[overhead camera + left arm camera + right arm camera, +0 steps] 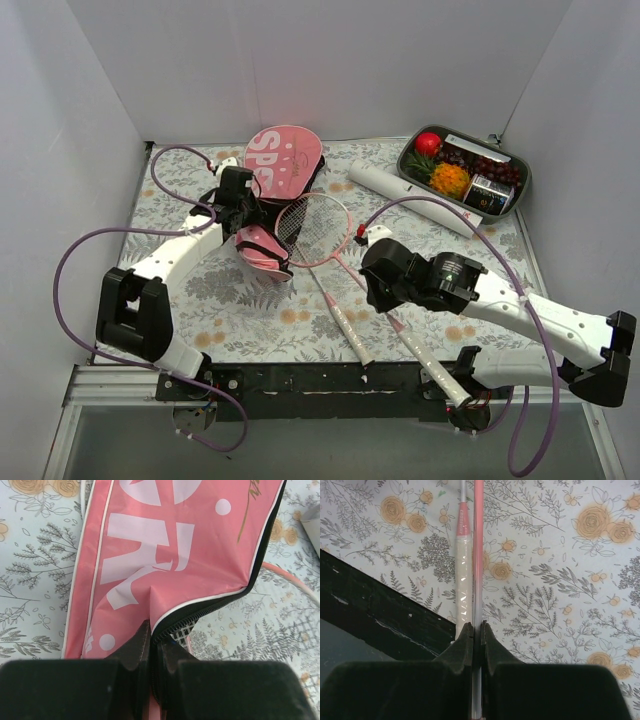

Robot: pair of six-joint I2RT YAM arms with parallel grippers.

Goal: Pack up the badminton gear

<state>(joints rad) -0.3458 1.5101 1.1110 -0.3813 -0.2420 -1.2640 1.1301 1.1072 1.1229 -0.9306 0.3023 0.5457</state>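
Note:
The pink racket-shaped bag (pixel 285 160) with white letters lies at the back; its lower part is folded and bunched (pixel 262 248). My left gripper (pixel 243 213) is shut on the bag's black zipper edge (pixel 200 611), which is lifted open over racket strings. A pink-framed racket head (pixel 313 228) lies at the bag's mouth. My right gripper (pixel 377 282) is shut on a thin pink racket shaft (pixel 478 540). A second white handle (pixel 463 580) lies beside it. The long white tube (pixel 415 198) lies at the back right. No shuttlecock is in view.
A grey tray (pixel 520 170) with colourful fruit stands at the back right corner. White walls enclose the flowered tabletop on three sides. A black bar (pixel 330 380) runs along the near edge. Purple cables loop over both arms.

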